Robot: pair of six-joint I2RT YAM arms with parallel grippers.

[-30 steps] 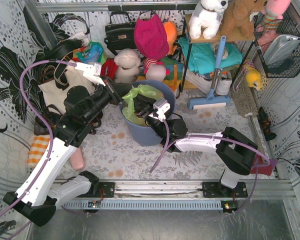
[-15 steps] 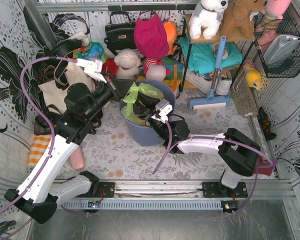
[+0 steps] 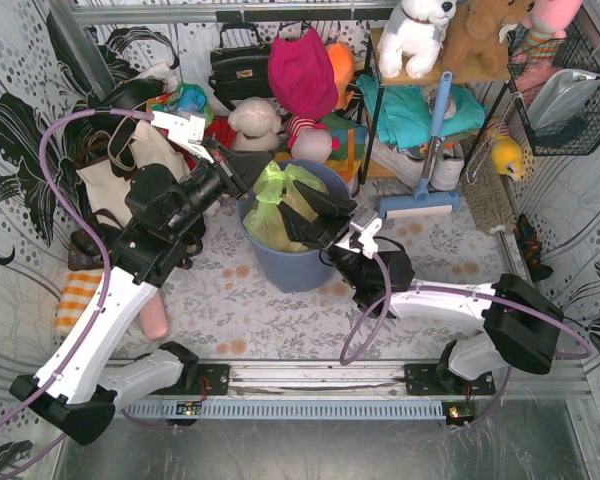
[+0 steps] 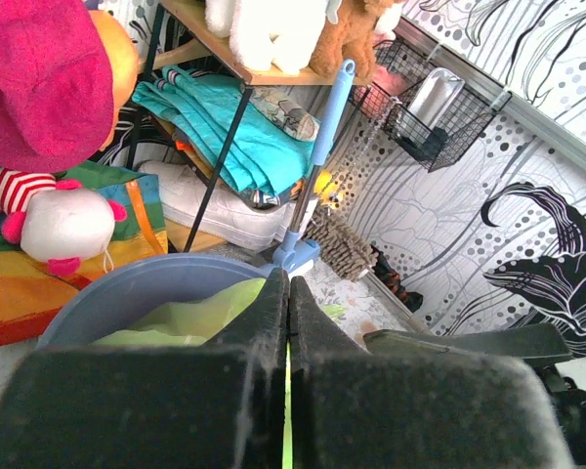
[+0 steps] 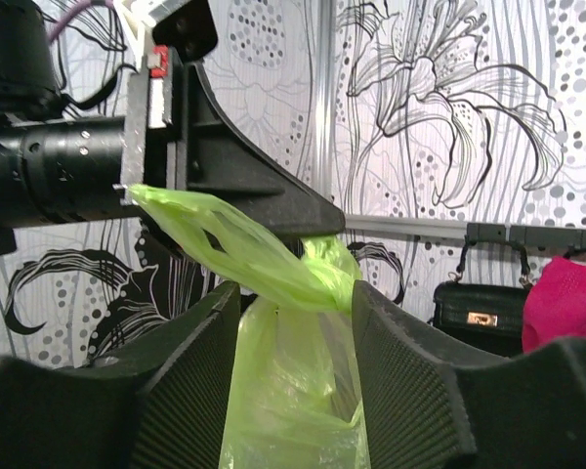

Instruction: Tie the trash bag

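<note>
The trash bag (image 3: 278,205) is light green, thin plastic, sitting in a blue-grey bin (image 3: 290,265) at the middle of the floor. My left gripper (image 3: 257,178) is shut on a twisted strip of the bag's top at the bin's left rim. A thin green line shows between its fingers (image 4: 288,283). My right gripper (image 3: 315,215) stands open over the bin's right side. In the right wrist view the trash bag (image 5: 293,391) and its bunched neck hang between the spread fingers (image 5: 190,371), and the strip runs up left to the left gripper (image 5: 225,186).
Behind the bin stand stuffed toys (image 3: 255,130), a black handbag (image 3: 238,68) and a shelf rack with teal cloth (image 3: 420,105). A blue squeegee (image 3: 420,205) lies at the right, a canvas tote (image 3: 110,180) at the left, and an orange striped cloth (image 3: 77,297) by the left wall.
My right gripper has opened, let go of the bag and drawn back to the right. My left gripper has shut on the bag's strip and lifted it slightly.
</note>
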